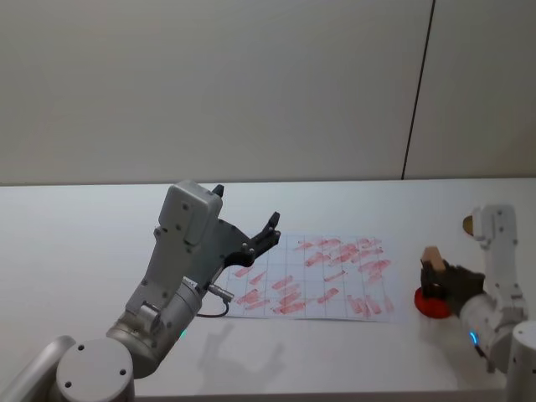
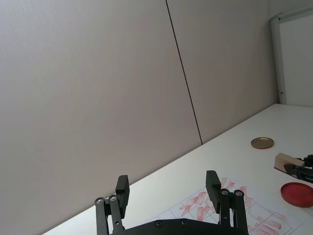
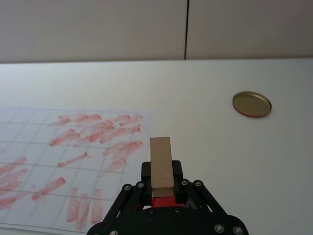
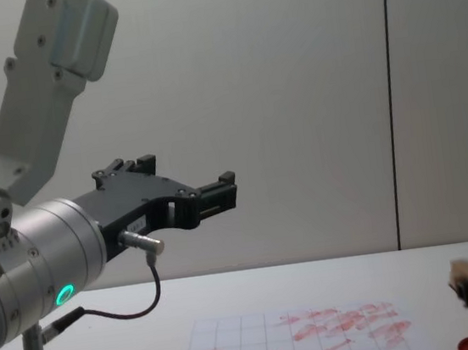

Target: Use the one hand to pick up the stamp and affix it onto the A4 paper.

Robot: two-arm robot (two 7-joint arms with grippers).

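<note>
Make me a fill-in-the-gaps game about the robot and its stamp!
1. The right gripper holds the stamp over the round ____ ink pad.
2. The left gripper hangs in the air, wide ____.
3. The round disc lying on the table is ____ coloured.
Missing words: red, open, gold.

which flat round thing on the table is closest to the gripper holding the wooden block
The flat round red ink pad, just beneath the right gripper and its pale wooden stamp; the round gold disc lies apart, farther back.
</note>
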